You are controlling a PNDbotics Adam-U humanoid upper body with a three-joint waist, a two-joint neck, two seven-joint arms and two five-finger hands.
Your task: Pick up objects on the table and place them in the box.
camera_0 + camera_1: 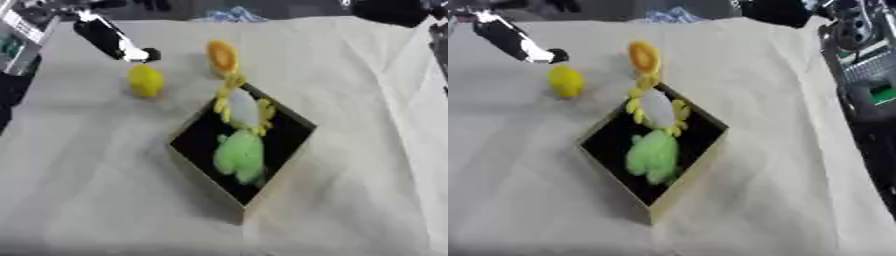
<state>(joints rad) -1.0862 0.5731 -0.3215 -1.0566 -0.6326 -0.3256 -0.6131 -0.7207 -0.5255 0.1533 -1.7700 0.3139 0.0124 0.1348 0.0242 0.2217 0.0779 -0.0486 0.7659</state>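
A cardboard box point(278, 165) with a black inside stands askew in the middle of the table. In it lie a green soft toy point(239, 156) and a white toy with yellow edging point(242, 110). An orange object point(222, 56) stands just beyond the box's far corner. A yellow rounded object point(144, 80) sits on the cloth to the left. My left hand point(112, 39), black with a white part, reaches in from the upper left. Its tip hangs just above and beyond the yellow object, apart from it. The blur hides how the hand is set. My right hand shows only in part at the upper right edge.
A cream cloth point(105, 190) covers the table, wrinkled near the front. Silver and black arm parts point(859, 60) stand along the right edge of the right eye view. Something pale blue point(232, 15) lies at the table's far edge.
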